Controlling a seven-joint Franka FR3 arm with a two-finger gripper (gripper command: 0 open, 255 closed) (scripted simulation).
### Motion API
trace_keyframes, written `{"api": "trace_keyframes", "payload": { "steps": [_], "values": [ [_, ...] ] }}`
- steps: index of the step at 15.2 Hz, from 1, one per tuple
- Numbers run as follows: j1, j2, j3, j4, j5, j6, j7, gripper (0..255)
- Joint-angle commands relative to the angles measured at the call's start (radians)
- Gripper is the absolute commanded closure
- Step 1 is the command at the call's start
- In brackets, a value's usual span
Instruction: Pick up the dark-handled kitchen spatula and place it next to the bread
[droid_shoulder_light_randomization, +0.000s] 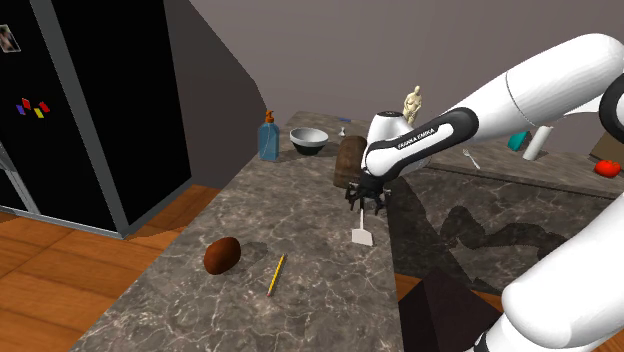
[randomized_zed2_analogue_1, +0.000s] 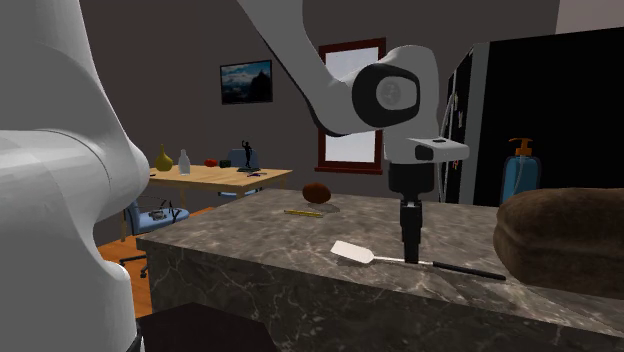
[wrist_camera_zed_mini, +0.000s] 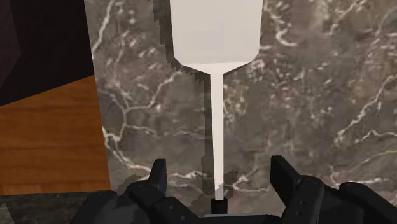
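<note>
A spatula (droid_shoulder_light_randomization: 361, 237) with a white blade (wrist_camera_zed_mini: 216, 32), a thin white shaft and a dark handle (randomized_zed2_analogue_1: 470, 268) lies flat on the marble counter (droid_shoulder_light_randomization: 300, 215). My gripper (wrist_camera_zed_mini: 219, 168) is lowered over it and open; its fingers (wrist_camera_zed_mini: 158, 175) straddle the shaft near the handle without touching it. Seen from the shoulder, the gripper (droid_shoulder_light_randomization: 362, 205) hangs just behind the blade. A dark brown loaf of bread (droid_shoulder_light_randomization: 349, 158) sits right behind the gripper, and in the second exterior view the bread (randomized_zed2_analogue_1: 560, 240) is by the handle end.
A brown oval thing (droid_shoulder_light_randomization: 222, 255) and a yellow pencil (droid_shoulder_light_randomization: 276, 274) lie nearer the counter's front. A blue soap bottle (droid_shoulder_light_randomization: 269, 138) and a bowl (droid_shoulder_light_randomization: 308, 140) stand at the back. The counter edge drops to wooden floor (wrist_camera_zed_mini: 51, 140) close beside the spatula.
</note>
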Motion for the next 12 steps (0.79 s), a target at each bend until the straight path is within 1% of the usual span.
{"api": "trace_keyframes", "payload": {
  "steps": [1, 3, 7, 12],
  "values": [
    [0.0, 0.0, 0.0, 0.0, 0.0, 0.0, 0.0, 0],
    [0.0, 0.0, 0.0, 0.0, 0.0, 0.0, 0.0, 0],
    [0.007, -0.091, -0.004, 0.047, 0.033, -0.135, -0.024, 0],
    [0.007, -0.091, -0.004, 0.047, 0.033, -0.135, -0.024, 0]
  ]
}}
